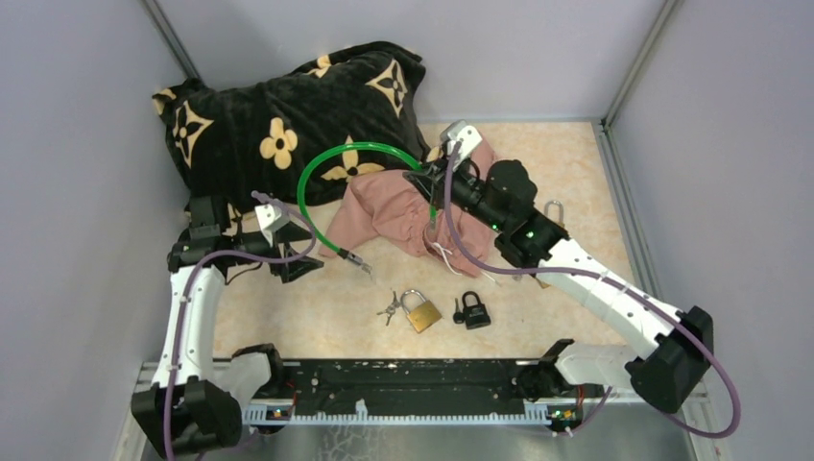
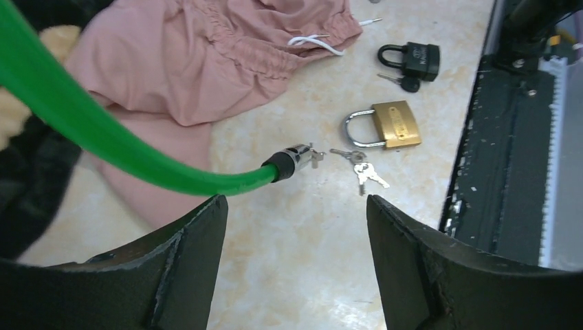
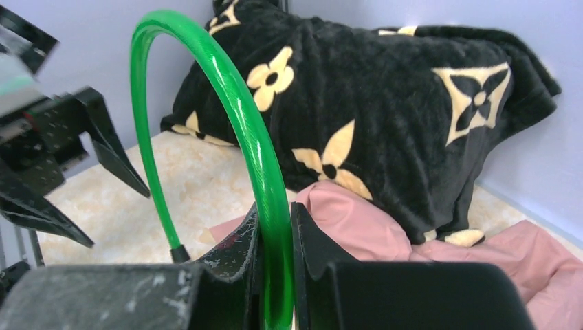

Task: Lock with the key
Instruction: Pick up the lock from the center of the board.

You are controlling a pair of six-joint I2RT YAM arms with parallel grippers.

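Right gripper: fingers clamped on the green cable, which is held off the surface above the middle of the table. The cable arches up and left, then drops toward the tabletop. Its metal end hangs in the air left of centre.

Left gripper: fingers spread apart, holding nothing, positioned near the left edge and pointed at the cable's metal end.

Keys: a small bunch lying flat near the middle of the near edge, just beside the brass padlock. The brass padlock lies flat, shackle toward the keys.

Black padlock: lies just right of the brass one, apart from it, with a dark-headed key beside it.

Pink garment: crumpled at the centre, under the right gripper.

Black blanket: heaped in the far left corner.
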